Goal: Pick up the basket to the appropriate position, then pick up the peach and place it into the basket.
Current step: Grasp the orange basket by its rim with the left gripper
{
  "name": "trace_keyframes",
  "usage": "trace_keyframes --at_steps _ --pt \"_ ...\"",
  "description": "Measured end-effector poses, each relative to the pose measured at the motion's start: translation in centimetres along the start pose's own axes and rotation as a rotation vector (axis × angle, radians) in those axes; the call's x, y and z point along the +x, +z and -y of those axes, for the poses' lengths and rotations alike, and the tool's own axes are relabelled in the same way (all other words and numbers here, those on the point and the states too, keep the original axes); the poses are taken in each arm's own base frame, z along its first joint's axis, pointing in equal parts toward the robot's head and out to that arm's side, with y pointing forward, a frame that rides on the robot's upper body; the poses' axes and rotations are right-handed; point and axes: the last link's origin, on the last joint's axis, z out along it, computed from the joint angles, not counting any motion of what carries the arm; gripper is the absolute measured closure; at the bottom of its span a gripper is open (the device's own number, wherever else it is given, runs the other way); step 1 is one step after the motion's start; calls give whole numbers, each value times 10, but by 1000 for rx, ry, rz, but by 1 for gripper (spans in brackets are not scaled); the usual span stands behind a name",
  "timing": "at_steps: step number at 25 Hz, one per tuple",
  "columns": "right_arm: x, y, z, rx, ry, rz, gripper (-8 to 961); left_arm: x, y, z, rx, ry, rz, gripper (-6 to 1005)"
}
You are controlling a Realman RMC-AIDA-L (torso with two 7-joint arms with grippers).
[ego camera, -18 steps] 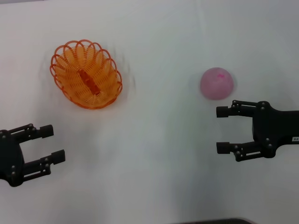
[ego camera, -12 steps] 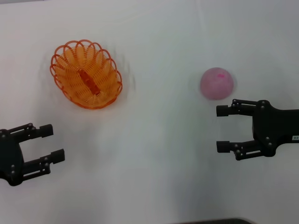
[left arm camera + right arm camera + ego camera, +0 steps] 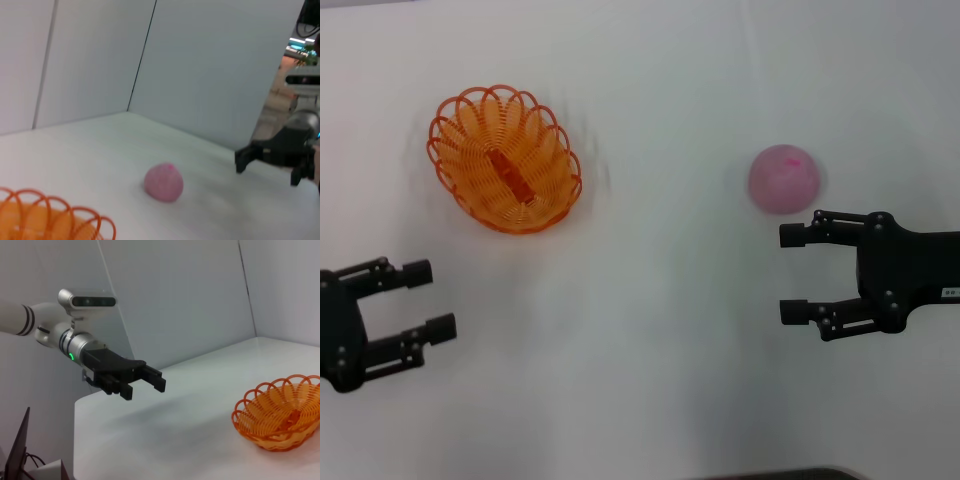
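From the head camera we see the basket (image 3: 505,158) on the white table (image 3: 650,330), untouched, at about one o'clock from our left gripper (image 3: 425,299), which hangs wide open and empty. Its long axis runs roughly eleven to five. The peach (image 3: 784,178) sits just beyond our right gripper (image 3: 794,273), at about twelve, that gripper also spread and empty. So we judge the left arm nearer for the basket.

The left wrist camera shows the peach (image 3: 163,182) between the basket rim (image 3: 55,212) and the right gripper (image 3: 242,161).

The right wrist camera shows the basket (image 3: 280,417) well apart from the open left gripper (image 3: 150,382).
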Motion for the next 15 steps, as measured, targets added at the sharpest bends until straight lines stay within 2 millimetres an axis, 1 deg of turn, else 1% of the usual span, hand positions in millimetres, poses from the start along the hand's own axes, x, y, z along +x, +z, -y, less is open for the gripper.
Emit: trace_keyframes --at_steps 1,9,15 --pt "0 0 0 0 -1 0 11 7 -2 2 -4 1 -23 297" --pt "-1 2 1 -2 -4 -1 11 36 0 17 30 46 -142 297" --pt "-3 5 2 -7 -10 1 11 60 19 37 83 91 -239 296"
